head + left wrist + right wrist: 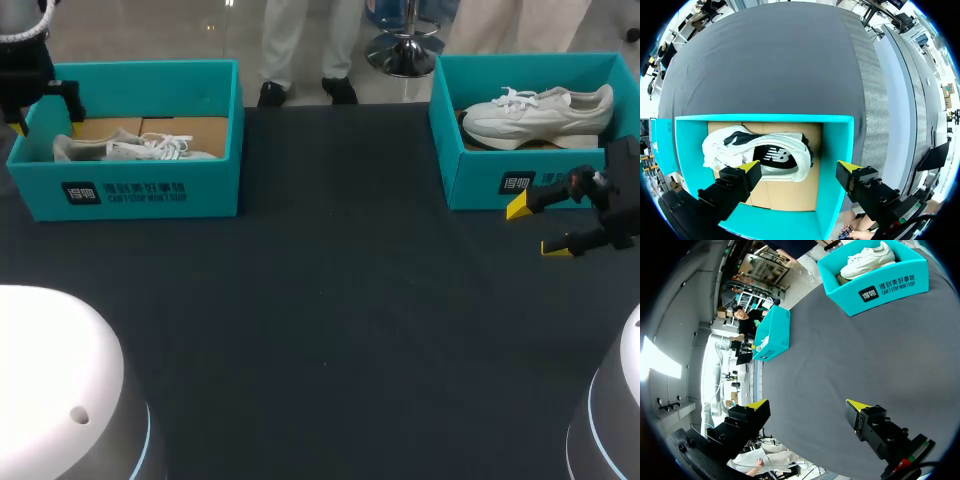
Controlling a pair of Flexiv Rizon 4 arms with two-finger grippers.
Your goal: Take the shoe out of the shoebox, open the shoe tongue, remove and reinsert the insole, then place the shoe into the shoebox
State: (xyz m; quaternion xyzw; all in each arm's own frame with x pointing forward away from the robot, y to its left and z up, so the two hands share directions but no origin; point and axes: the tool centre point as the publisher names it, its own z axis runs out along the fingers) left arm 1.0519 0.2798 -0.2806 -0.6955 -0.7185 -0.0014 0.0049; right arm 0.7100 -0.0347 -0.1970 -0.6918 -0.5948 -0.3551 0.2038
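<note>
Two teal shoeboxes stand at the table's back. In the left box [140, 185] a white shoe [130, 148] sits upright on brown cardboard. My left arm [40, 90] hangs over that box's left end. Its gripper [800, 170] is open above the box [835, 150], with the shoe [760, 155] just ahead of and below one fingertip and nothing between the fingers. The right box [480, 175] holds a second white shoe [540, 115], upright. My right gripper [537, 228] is open and empty in front of that box, high over the table. It [810, 407] faces across the cloth toward the left box [880, 287].
A dark cloth covers the table [330, 300] between and in front of the boxes. The white rounded arm bases [60, 390] fill the near corners.
</note>
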